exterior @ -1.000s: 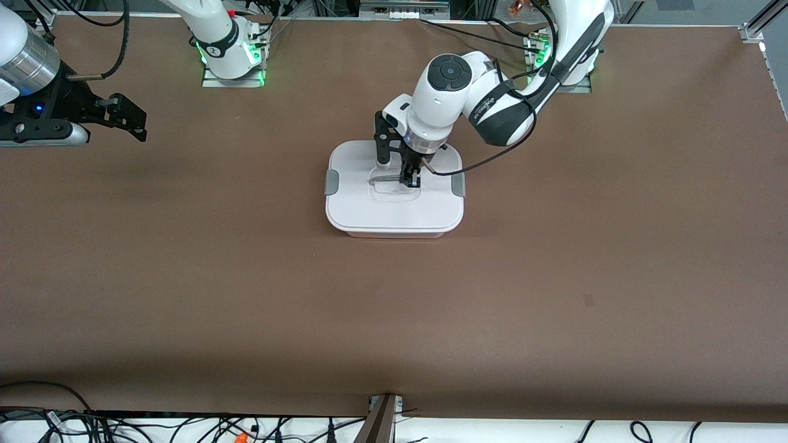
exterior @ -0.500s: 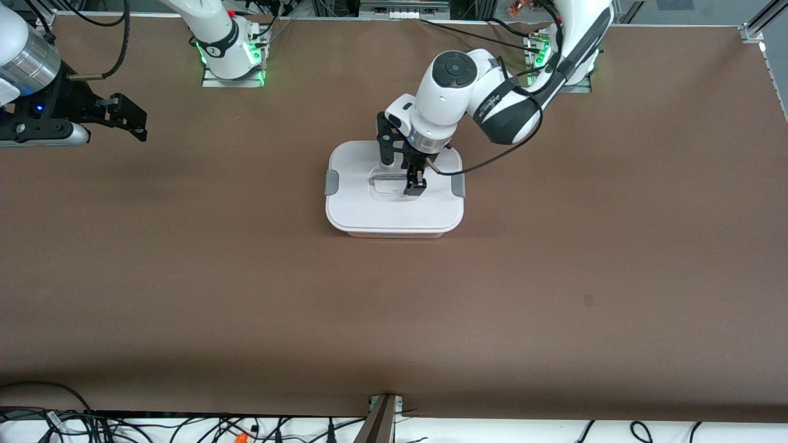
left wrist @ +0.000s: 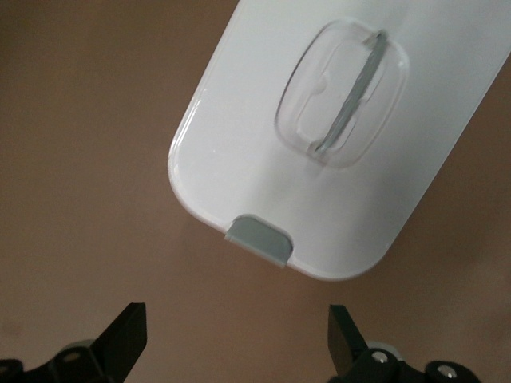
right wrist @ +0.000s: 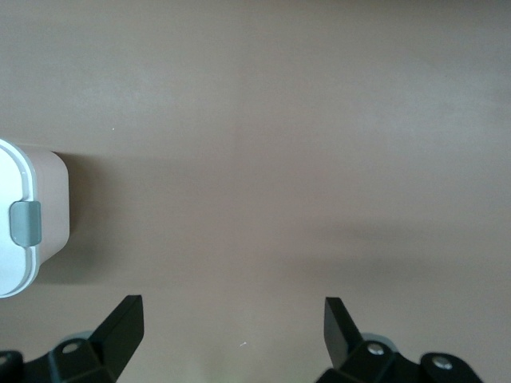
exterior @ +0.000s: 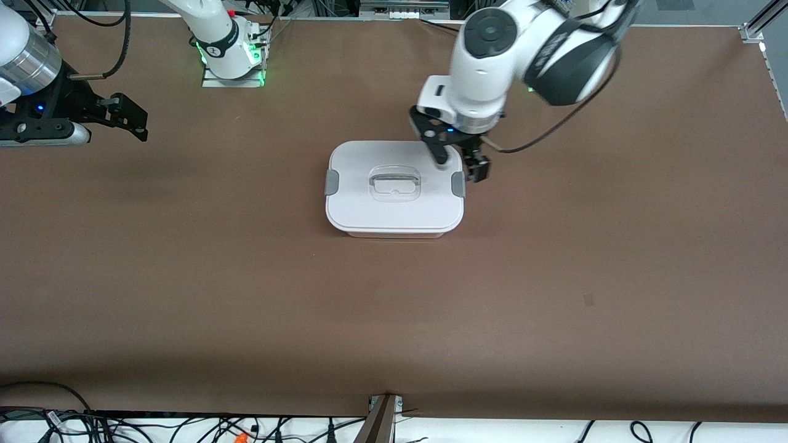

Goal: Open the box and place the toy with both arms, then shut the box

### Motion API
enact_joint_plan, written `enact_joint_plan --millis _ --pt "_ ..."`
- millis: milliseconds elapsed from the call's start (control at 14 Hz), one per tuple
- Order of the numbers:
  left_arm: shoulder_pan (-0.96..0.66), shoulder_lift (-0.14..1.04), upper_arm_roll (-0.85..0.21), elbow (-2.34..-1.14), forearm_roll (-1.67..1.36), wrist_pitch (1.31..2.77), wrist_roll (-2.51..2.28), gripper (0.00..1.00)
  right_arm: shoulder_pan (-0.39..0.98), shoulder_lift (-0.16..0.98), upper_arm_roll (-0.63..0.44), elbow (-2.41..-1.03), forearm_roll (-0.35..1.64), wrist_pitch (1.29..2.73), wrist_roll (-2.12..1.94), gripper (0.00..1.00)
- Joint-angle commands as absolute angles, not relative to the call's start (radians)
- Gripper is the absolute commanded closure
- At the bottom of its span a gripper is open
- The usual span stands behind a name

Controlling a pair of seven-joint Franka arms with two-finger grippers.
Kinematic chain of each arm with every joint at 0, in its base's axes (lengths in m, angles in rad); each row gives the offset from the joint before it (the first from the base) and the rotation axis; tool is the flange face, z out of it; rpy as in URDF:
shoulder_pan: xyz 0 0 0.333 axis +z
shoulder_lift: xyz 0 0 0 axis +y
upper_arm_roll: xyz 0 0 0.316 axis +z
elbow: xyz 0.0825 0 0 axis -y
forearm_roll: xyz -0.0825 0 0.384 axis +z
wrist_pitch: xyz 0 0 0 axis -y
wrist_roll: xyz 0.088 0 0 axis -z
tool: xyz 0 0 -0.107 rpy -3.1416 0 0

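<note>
The box (exterior: 394,203) stands on the table between the arms, its white lid on, with a grey clip (exterior: 457,184) at each end and the grey handle (exterior: 394,183) lying flat. It also shows in the left wrist view (left wrist: 239,120) and at the edge of the right wrist view (right wrist: 54,207). My left gripper (exterior: 460,165) is open and empty, up over the box's clip toward the left arm's end (left wrist: 237,323). My right gripper (exterior: 130,117) is open and empty, waiting over bare table at the right arm's end (right wrist: 231,315). The toy is out of view.
The arm bases (exterior: 231,58) with green lights stand along the table's edge farthest from the front camera. Cables (exterior: 184,427) and a metal bracket (exterior: 381,412) lie along the nearest edge. Brown table top (exterior: 394,307) surrounds the box.
My left gripper has left the lid's handle, risen and moved toward the left arm's end of the box, and its fingers have spread. The right arm has not moved.
</note>
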State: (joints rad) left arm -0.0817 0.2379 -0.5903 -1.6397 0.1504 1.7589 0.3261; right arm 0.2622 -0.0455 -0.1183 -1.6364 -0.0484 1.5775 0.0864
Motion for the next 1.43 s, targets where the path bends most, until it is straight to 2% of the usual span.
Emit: enact_joint_plan --millis 0,429,500,643,857,1000,1357 --pt "0.043 0.241 -0.588 -1.505 0.135 1.547 0.321 0.0 0.259 -0.038 -0.114 -1.612 -0.048 1.554 0.097 0.0" --pt "0.308 0.239 -0.583 -1.402 0.137 1.466 0.336 0.0 0.259 -0.038 -0.114 -1.612 -0.048 1.554 0.095 0.0" --pt "0.298 0.226 -0.54 -1.399 0.13 1.466 0.328 0.0 0.259 -0.038 -0.114 -1.612 -0.048 1.552 0.095 0.0" --pt "0.159 0.168 -0.342 -1.416 0.121 1.497 0.318 0.0 0.259 -0.038 -0.114 -1.614 -0.046 1.549 0.095 0.0" --pt "0.069 0.137 -0.157 -1.448 0.039 1.548 0.299 0.0 0.259 -0.04 -0.114 -1.614 -0.046 1.528 0.098 0.0" --pt "-0.045 0.08 0.015 -1.535 0.0 1.581 0.231 0.0 0.258 -0.041 -0.123 -1.618 -0.016 1.523 0.097 0.0" --pt "-0.045 0.034 0.032 -1.601 -0.008 1.601 0.023 0.0 0.258 -0.041 -0.123 -1.617 -0.008 1.523 0.103 0.0"
